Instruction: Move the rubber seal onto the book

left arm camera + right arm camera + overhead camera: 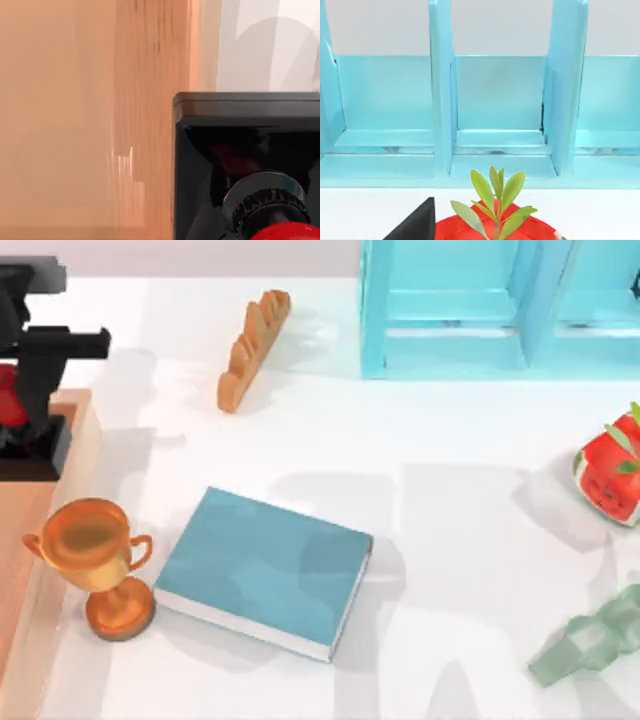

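Observation:
The rubber seal (28, 445) is held up at the far left edge of the table above a wooden board (45, 530). Its black square base (240, 135) and red ball knob (287, 232) sit very near in the left wrist view. My left gripper (35, 385) holds the seal, level with the red knob. The teal book (265, 570) lies flat, closed and bare at the front centre-left. A black part of my right gripper (415, 227) shows beside a red leafy cube (495, 230).
A gold trophy (98, 565) stands between the board and the book. A bread loaf (255, 345) lies at the back. A light-blue shelf frame (500, 310) stands at the back right. At the right are the red cube (610, 475) and a pale green strip (590, 645).

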`<state>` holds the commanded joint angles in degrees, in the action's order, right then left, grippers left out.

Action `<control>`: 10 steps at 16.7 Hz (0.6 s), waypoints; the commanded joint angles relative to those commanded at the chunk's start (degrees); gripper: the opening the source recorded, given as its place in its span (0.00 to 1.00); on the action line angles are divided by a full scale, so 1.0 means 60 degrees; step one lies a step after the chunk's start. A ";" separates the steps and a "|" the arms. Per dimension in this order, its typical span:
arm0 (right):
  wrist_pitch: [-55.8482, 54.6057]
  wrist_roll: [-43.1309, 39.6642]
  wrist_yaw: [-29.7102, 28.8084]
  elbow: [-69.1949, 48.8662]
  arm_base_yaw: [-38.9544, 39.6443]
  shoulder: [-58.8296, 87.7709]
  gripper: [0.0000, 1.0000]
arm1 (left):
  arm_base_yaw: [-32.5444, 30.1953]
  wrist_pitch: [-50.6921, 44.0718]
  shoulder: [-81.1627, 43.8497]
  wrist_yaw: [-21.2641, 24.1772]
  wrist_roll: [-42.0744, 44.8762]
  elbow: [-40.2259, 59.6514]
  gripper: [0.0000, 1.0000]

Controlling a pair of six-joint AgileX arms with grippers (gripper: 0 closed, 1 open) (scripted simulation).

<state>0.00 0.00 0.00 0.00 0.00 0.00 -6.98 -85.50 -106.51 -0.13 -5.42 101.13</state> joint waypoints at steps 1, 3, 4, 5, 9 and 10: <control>0.0000 0.0000 0.0000 0.0000 0.0000 0.0000 1.00 | -0.0264 -0.0276 0.0080 0.0001 -0.0261 0.0267 0.00; 0.0000 0.0000 0.0000 0.0000 0.0000 0.0000 1.00 | -0.0504 -0.0522 0.0165 -0.0002 -0.0502 0.0504 0.00; 0.0000 0.0000 0.0000 0.0000 0.0000 0.0000 1.00 | -0.0504 -0.0522 0.0165 -0.0002 -0.0502 0.0504 0.00; 0.0000 0.0000 0.0000 0.0000 0.0000 0.0000 1.00 | -0.0504 -0.0522 0.0165 -0.0002 -0.0502 0.0504 0.00; 0.0000 0.0000 0.0000 0.0000 0.0000 0.0000 1.00 | -0.0823 -0.0234 -0.0011 -0.0098 -0.0353 0.0608 0.00; 0.0000 0.0000 0.0000 0.0000 0.0000 0.0000 1.00 | -0.1145 -0.0018 -0.0136 -0.0168 -0.0377 0.0675 0.00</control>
<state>0.00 0.00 0.00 0.00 0.00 0.00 -13.85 -85.61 -107.33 -1.14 -7.69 105.18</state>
